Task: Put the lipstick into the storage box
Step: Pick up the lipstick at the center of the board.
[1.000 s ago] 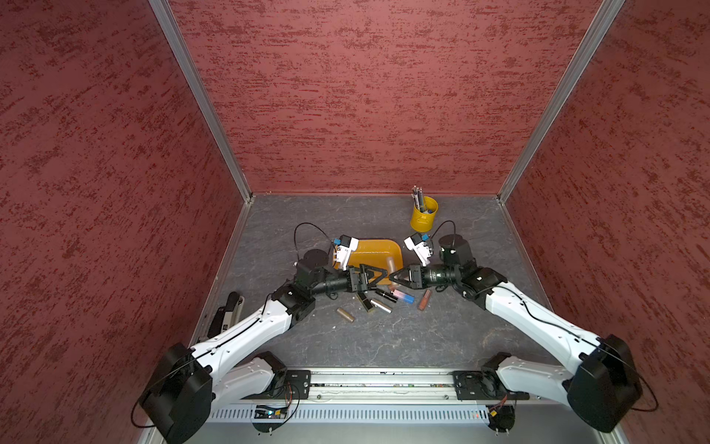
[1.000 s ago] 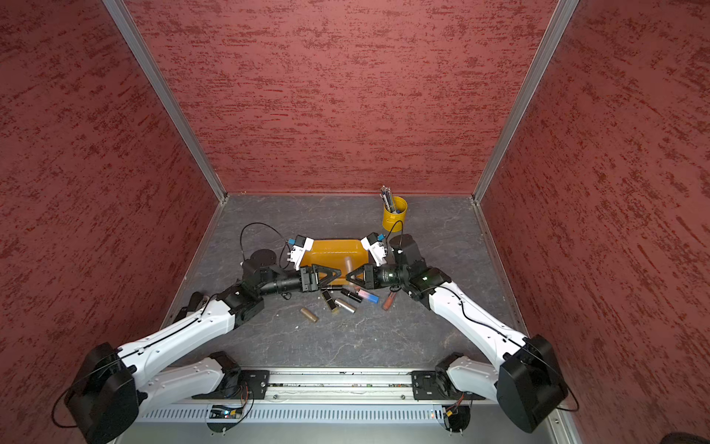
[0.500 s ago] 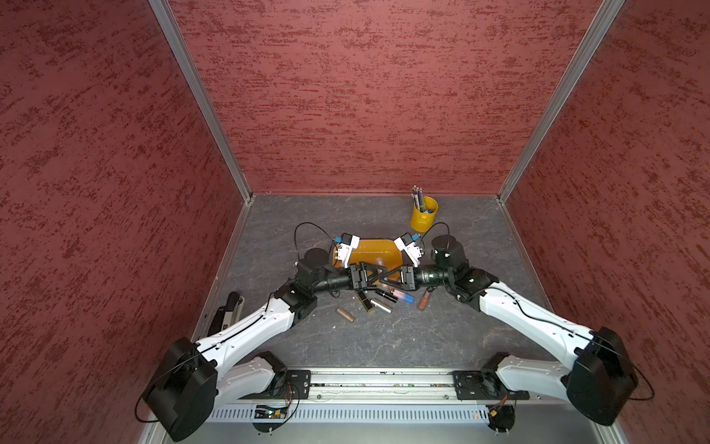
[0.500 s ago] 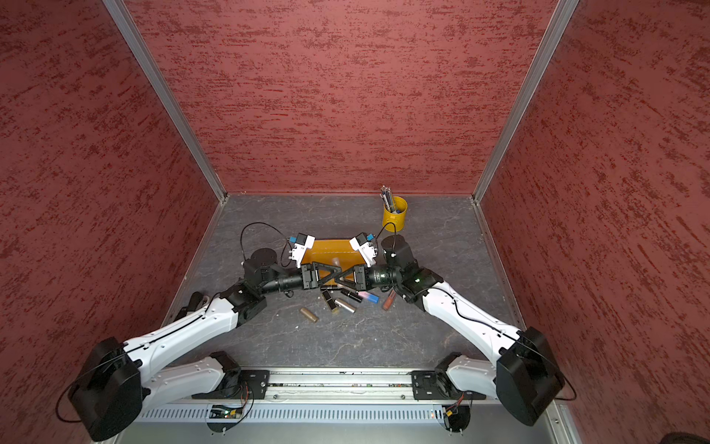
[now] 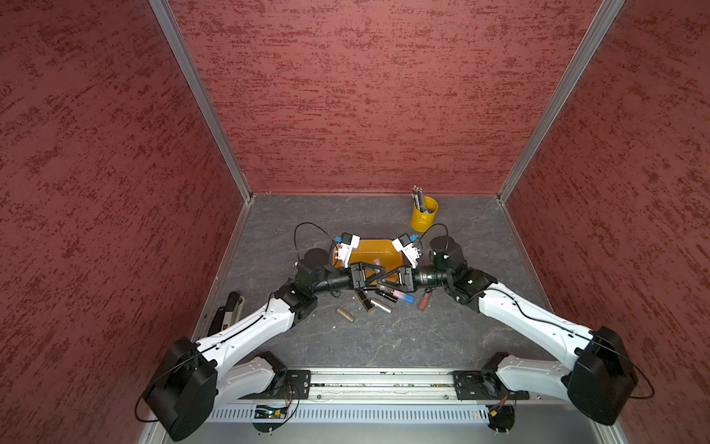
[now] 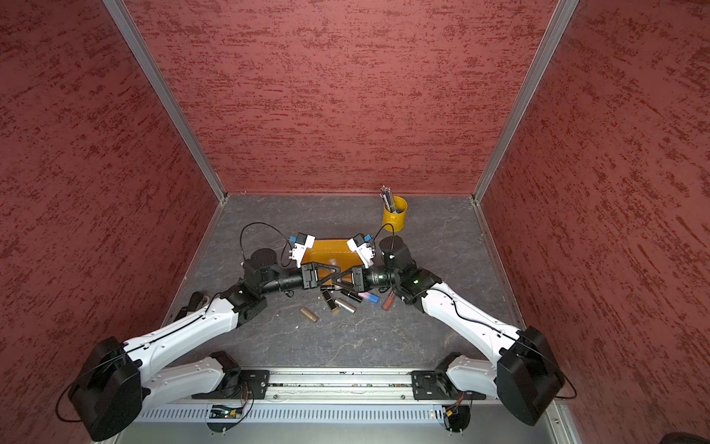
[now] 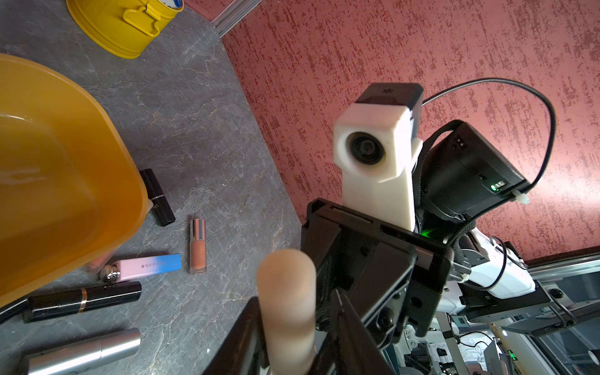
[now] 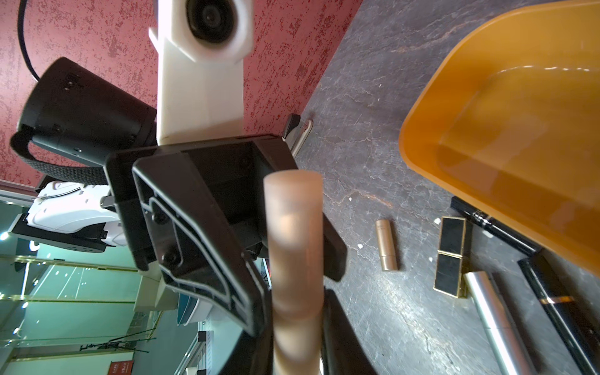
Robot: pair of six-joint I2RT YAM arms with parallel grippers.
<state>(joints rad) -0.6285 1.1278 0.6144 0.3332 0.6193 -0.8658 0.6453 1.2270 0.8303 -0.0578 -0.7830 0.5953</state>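
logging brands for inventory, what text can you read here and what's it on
"SH": on the black lipstick beside the storage box; any further letters are hidden by its rim.
Pink-and-blue tube: one line of print, too small to read.
Red sign in the right wrist view's background: blurred, unreadable.
Nothing else legible.

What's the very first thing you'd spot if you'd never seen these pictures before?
Two white-and-black robot arms meeting nose to nose in the middle of the grey floor, the left hand and right hand both on one peach matte lipstick tube. Just behind them lies the shallow orange-yellow plastic tub, with other lipsticks scattered in front, like the shiny silver tube.
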